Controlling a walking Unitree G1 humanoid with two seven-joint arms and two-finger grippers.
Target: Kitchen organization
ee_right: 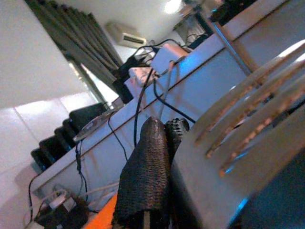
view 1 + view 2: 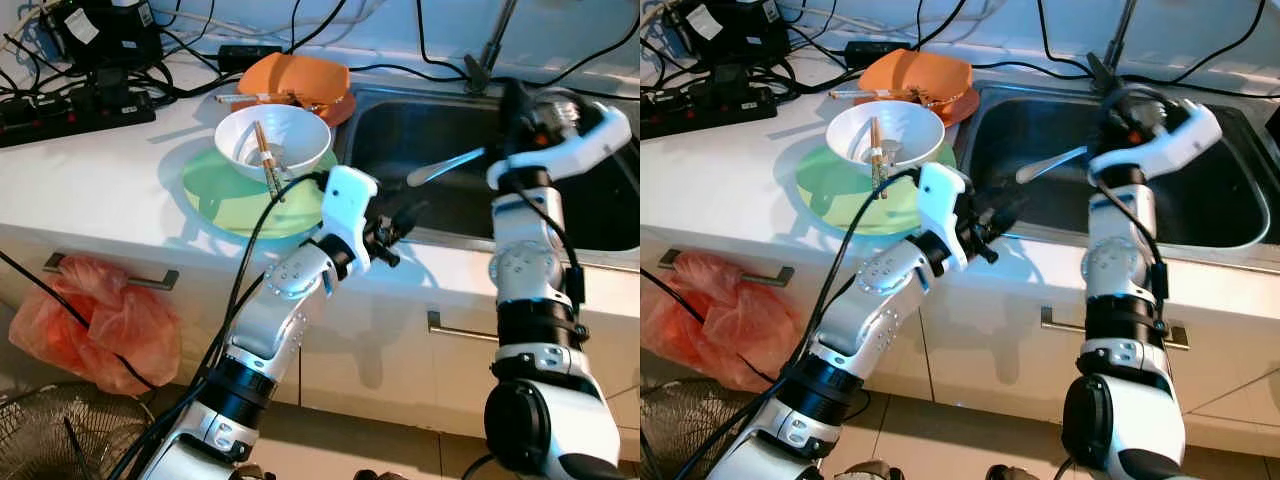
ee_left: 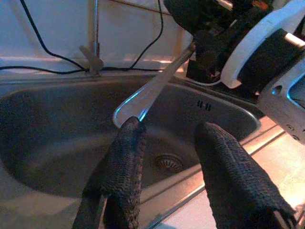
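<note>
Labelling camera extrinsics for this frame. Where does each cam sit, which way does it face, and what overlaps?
Left eye: head, looking forward and down at the counter and sink; both silver arms show.
Right eye: same head camera, same scene.
Left wrist: on the left arm, looking along the open left gripper into the sink basin toward the fork.
Right wrist: on the right arm, looking along the right gripper shut on the fork, tines close, facing wall and cables.
Shared: fork and sink appear in the eye views and left wrist.

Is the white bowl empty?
No. The white bowl on the green plate holds chopsticks leaning inside it.
</note>
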